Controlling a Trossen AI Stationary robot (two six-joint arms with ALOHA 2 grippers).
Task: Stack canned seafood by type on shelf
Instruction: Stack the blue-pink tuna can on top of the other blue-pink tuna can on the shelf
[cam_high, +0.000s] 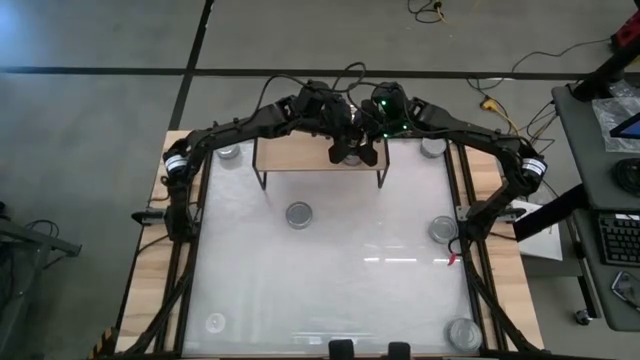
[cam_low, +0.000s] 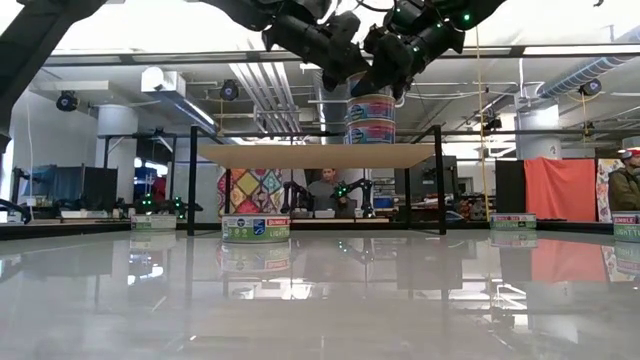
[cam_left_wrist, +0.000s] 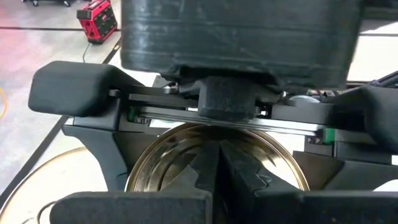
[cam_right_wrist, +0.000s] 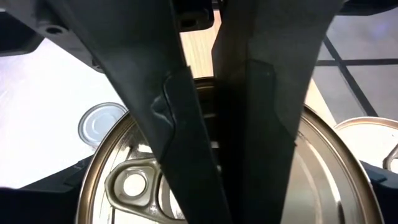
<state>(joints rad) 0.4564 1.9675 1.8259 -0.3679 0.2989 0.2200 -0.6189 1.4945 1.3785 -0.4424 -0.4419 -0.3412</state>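
Canned seafood, three short round tins with printed labels (cam_low: 371, 118), stands stacked one on the other on the small light-wood shelf with thin black legs (cam_low: 315, 155), right of the shelf's middle in the low view. The right gripper (cam_high: 372, 150) sits over this stack with its dark fingers spread wide, either side of the upper gold-lidded tin (cam_left_wrist: 214, 168); whether the fingers press the tin cannot be told. The left gripper (cam_high: 343, 145) is just beside it above the same stack, fingers closed together and empty, tips down over the gold lid. On the white desk (cam_high: 330, 290), a silver-lidded tin (cam_high: 299, 214) lies in front of the shelf. Another silver-lidded tin (cam_high: 229, 153) sits beside the shelf's left end, one more (cam_high: 433, 147) beside its right end. Farther from the shelf, tins (cam_high: 444, 229) and (cam_high: 463, 333) lie toward the desk's right edge.
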